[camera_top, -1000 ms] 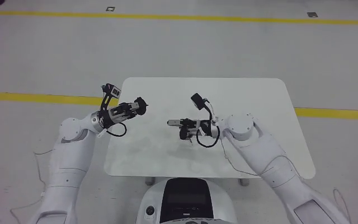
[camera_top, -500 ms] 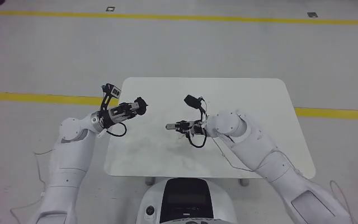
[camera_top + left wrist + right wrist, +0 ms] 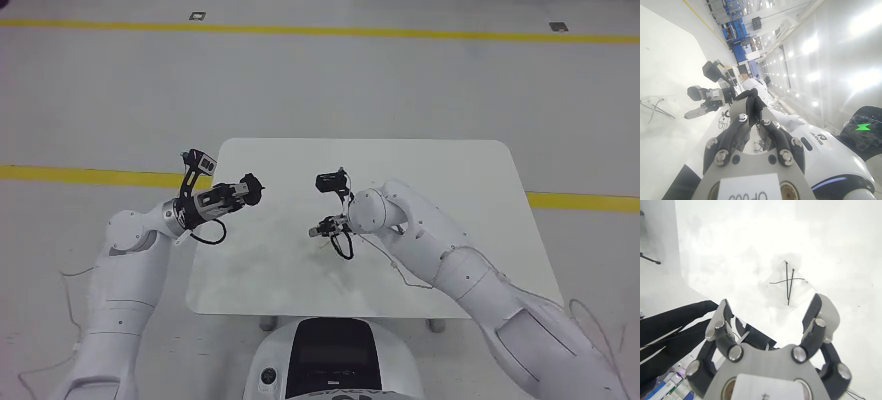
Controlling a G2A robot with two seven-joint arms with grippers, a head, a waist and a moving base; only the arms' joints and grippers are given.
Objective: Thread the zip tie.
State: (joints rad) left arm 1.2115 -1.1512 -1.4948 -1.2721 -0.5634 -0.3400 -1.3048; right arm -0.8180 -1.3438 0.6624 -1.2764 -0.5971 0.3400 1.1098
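right gripper [image 3: 770, 300]: wide open, held nothing | black zip ties [image 3: 788, 283]: lay crossed on white table [image 3: 753, 237], near, below its fingertips, not touching | left gripper [image 3: 751, 98]: closed on black lump [image 3: 750, 94]

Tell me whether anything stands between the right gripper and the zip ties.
Nothing visible does. The right gripper, jaws open, hangs over the table, and the zip ties lie crossed on a clear tray beyond its tips; only bare table shows between. Whether the tray has a raised wall, I cannot tell.
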